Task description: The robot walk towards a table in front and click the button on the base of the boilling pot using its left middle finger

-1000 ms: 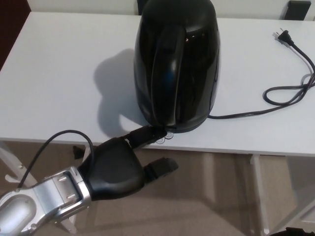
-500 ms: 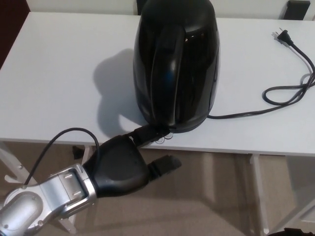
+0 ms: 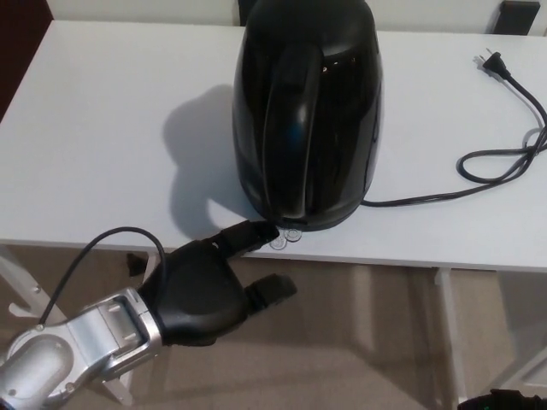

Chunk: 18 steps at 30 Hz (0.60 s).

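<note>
A glossy black boiling pot (image 3: 308,111) stands on the white table (image 3: 102,137), its handle facing me. At the foot of the handle, near the table's front edge, sit the two small clear buttons (image 3: 287,238) of the base. My left hand (image 3: 201,290) comes in from the lower left, below the table edge. One finger (image 3: 248,233) stretches out over the table edge, and its tip lies close by the buttons, at the pot's base. The thumb (image 3: 272,291) sticks out to the right, apart from it. The hand holds nothing.
The pot's black power cord (image 3: 504,162) loops across the right side of the table and ends in an unplugged plug (image 3: 490,61). White table legs (image 3: 449,342) stand over a beige floor. A dark object (image 3: 520,17) sits at the far right corner.
My left hand has dropped slightly down and to the left since half a second ago. The outstretched fingertip has slipped back a little from under the handle. The pot has not moved.
</note>
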Motion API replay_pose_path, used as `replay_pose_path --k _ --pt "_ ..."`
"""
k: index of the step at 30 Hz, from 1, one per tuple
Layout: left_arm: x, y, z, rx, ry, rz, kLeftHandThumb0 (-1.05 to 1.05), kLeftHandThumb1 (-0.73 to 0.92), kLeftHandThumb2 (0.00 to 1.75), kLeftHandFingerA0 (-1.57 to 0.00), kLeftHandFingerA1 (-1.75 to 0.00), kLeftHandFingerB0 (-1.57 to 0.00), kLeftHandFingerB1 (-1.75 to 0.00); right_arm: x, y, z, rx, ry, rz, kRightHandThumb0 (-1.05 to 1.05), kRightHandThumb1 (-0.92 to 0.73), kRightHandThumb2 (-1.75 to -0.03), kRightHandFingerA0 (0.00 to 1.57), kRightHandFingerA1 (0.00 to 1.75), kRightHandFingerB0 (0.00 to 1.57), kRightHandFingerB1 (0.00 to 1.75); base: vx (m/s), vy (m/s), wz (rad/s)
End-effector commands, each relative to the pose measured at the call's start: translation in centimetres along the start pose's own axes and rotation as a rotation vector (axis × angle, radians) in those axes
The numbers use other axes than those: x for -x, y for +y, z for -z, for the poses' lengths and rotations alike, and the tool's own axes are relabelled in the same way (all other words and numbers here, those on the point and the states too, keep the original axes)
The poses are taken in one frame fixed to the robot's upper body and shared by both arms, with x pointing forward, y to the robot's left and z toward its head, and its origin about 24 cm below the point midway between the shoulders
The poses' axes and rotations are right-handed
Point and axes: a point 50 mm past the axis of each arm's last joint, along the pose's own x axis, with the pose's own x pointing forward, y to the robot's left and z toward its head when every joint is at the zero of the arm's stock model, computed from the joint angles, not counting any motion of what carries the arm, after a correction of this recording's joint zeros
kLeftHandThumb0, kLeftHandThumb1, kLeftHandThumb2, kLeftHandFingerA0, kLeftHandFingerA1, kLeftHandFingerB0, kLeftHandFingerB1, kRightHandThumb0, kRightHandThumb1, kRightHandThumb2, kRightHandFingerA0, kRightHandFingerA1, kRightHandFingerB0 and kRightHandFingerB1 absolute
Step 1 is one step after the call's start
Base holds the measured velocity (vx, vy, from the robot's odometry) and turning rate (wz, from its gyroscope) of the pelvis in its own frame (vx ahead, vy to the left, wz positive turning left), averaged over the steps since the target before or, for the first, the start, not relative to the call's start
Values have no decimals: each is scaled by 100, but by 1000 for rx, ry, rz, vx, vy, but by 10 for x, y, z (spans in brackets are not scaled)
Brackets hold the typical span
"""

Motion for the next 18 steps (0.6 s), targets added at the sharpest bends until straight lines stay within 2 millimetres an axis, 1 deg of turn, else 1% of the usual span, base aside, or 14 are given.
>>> replay_pose_path --k 1,2,3,7,9,10,11,12,13,16,18 --pt "3 -9 2 24 37 28 -52 52 67 -16 -33 -15 -33 -1 -7 1 19 13 -4 -50 -64 -59 78 42 61 38 0 0 0" --pt "3 -9 1 25 37 28 -52 52 67 -16 -33 -15 -33 -1 -7 1 20 14 -4 -50 -64 -59 78 42 61 38 0 0 0" --pt "4 -11 2 35 39 32 -51 53 68 -15 -33 -14 -33 -1 -8 0 34 14 -1 -50 -64 -60 83 44 61 39 0 0 0" --pt "3 -13 3 29 45 19 -51 52 67 -17 -33 -17 -33 -3 -11 -2 41 12 7 -49 -64 -60 81 44 61 39 0 0 0" --pt "2 -13 4 29 48 19 -52 54 68 -16 -33 -15 -33 -5 -13 -3 43 11 8 -50 -64 -59 80 42 61 38 0 0 0" --pt "2 -13 4 28 49 30 -29 47 97 -1 -48 0 -47 -4 -13 -3 41 9 6 -49 -64 -59 78 42 61 38 0 0 0" --pt "2 -12 3 29 48 39 -29 47 97 -1 -48 0 -47 -4 -13 -4 37 5 5 -49 -64 -59 78 42 61 38 0 0 0" --pt "3 -12 3 32 44 41 -51 54 68 -14 -33 -14 -32 -4 -12 -3 32 3 0 -49 -64 -60 76 42 60 38 0 0 0" --pt "4 -12 2 37 43 43 -51 54 68 -14 -33 -13 -32 -3 -11 -3 33 2 -1 -49 -64 -60 75 42 61 39 0 0 0" --pt "4 -11 1 43 40 44 -51 53 68 -14 -33 -14 -33 -3 -11 -2 42 8 -2 -49 -64 -60 75 42 60 38 0 0 0" --pt "5 -9 2 42 40 29 -51 54 68 -14 -33 -14 -32 -3 -11 -2 39 10 2 -51 -64 -59 79 42 61 38 0 0 0"
